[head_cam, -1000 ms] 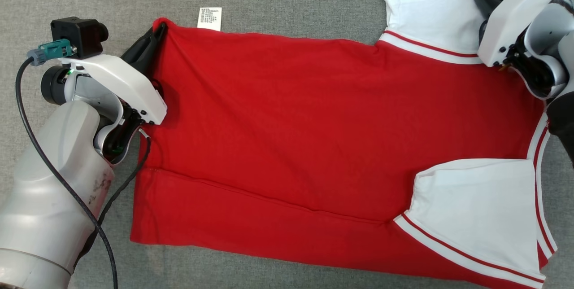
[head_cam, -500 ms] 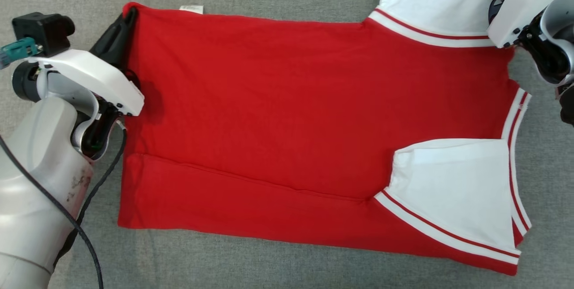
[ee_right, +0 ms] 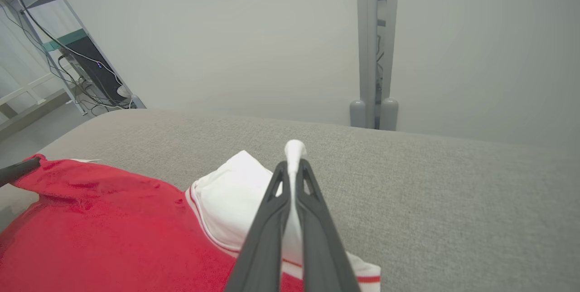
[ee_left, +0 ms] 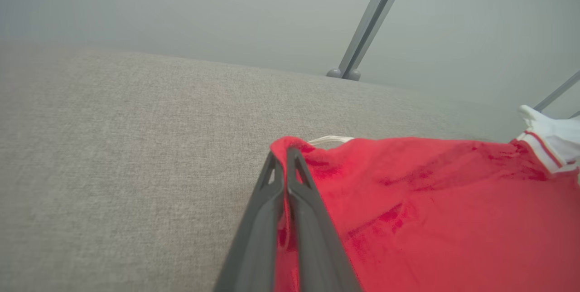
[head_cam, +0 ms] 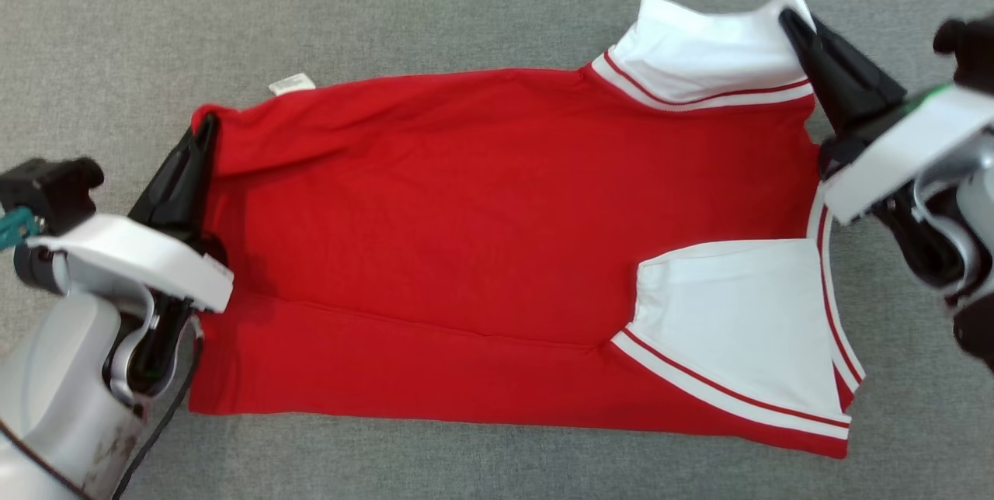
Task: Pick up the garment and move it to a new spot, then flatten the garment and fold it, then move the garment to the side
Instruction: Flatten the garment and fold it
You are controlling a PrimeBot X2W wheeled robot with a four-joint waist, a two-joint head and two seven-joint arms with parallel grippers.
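The garment (head_cam: pixel 481 205) is a red shirt with white, red-striped sleeves, spread on the grey fabric surface with its near long side folded over. My left gripper (head_cam: pixel 203 127) is shut on the red hem corner at the far left, and the left wrist view shows the dark fingers (ee_left: pixel 294 178) pinching red cloth (ee_left: pixel 430 201). My right gripper (head_cam: pixel 794 19) is shut on the edge of the far white sleeve (head_cam: pixel 703 46). White cloth (ee_right: pixel 294 151) sticks up between its fingers in the right wrist view. The far edge of the shirt is lifted and sags between both grippers.
A white label (head_cam: pixel 291 85) sticks out at the far hem. The near white sleeve (head_cam: pixel 738 329) lies folded over the red body. Grey surface (head_cam: pixel 388 11) extends beyond the shirt. Metal frame posts (ee_right: pixel 374 47) and a rack with cables (ee_right: pixel 86 65) stand past the surface's far edge.
Both grippers have drawn nearer to me with the far edge of the shirt, which now sags between them; the label has tucked partly under. The head view shifted as well.
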